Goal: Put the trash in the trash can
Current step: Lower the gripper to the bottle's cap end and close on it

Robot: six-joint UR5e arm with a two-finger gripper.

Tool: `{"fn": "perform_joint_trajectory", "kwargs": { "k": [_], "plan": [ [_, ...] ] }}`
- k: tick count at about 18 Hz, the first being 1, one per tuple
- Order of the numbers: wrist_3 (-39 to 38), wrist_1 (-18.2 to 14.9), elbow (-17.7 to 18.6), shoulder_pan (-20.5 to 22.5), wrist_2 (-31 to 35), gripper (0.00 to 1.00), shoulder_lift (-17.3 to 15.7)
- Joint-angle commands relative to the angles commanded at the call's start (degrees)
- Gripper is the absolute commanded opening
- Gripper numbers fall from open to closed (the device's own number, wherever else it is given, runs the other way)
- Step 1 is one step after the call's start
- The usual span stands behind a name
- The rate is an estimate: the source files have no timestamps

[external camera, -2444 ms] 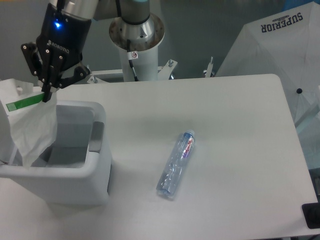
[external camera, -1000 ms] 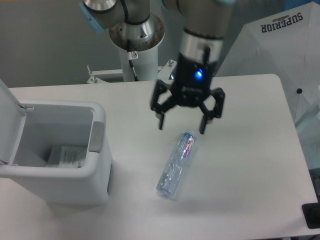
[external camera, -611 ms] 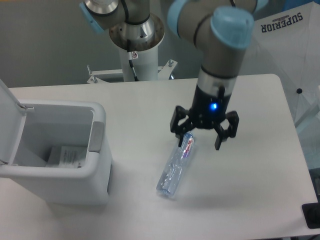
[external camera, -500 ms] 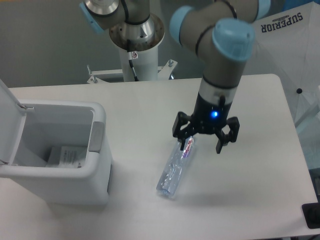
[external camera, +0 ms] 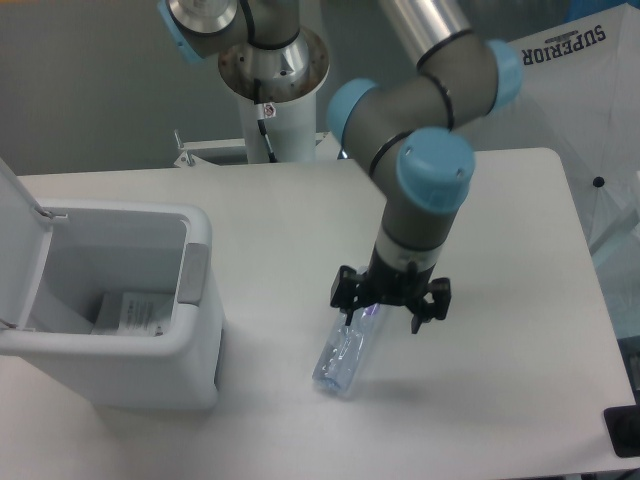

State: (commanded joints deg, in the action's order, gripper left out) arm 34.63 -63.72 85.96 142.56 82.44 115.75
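The crushed clear bottle [external camera: 341, 360] lies on the white table, slanting from lower left to upper right. Its cap end and label are covered by my gripper [external camera: 381, 310], which is still well above that end, open, with a finger on each side. The left fingertip [external camera: 344, 300] looks close to the bottle but does not touch it. The white trash can [external camera: 197, 330] stands at the left with its lid [external camera: 12, 240] flipped up. The flat clear wrapper [external camera: 134, 311] lies on its bottom.
The arm's round pedestal [external camera: 272, 75] stands behind the table's far edge. A white canopy printed SUPERIOR [external camera: 565, 95] rises beyond the right edge. A dark object [external camera: 623, 432] sits at the bottom right corner.
The gripper let the wrapper go into the can, crossed to the right, and has now dropped lower and slightly left over the bottle's cap end. The bottle has not moved.
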Motion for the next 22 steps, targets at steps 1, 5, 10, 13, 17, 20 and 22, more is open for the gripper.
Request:
{"fn": "perform_joint_trajectory", "kwargs": {
  "k": [1, 5, 10, 13, 17, 20, 22],
  "plan": [
    [0.17, 0.00, 0.00, 0.00, 0.44, 1.00, 0.18],
    [2.81, -1.31, 0.26, -1.58, 3.95, 1.00, 0.88],
    [3.25, -3.34, 1.06, -2.72, 5.27, 1.00, 0.88],
    [3.25, -3.43, 0.88, -3.42, 5.28, 1.00, 1.58],
    [3.25, -3.25, -0.87, -4.83, 8.78, 1.00, 5.00],
    [3.25, -3.25, -4.73, -5.97, 12.12, 1.00, 8.17],
    [2.99, -3.25, -6.41, -6.41, 12.31, 1.00, 9.49]
  ]
}}
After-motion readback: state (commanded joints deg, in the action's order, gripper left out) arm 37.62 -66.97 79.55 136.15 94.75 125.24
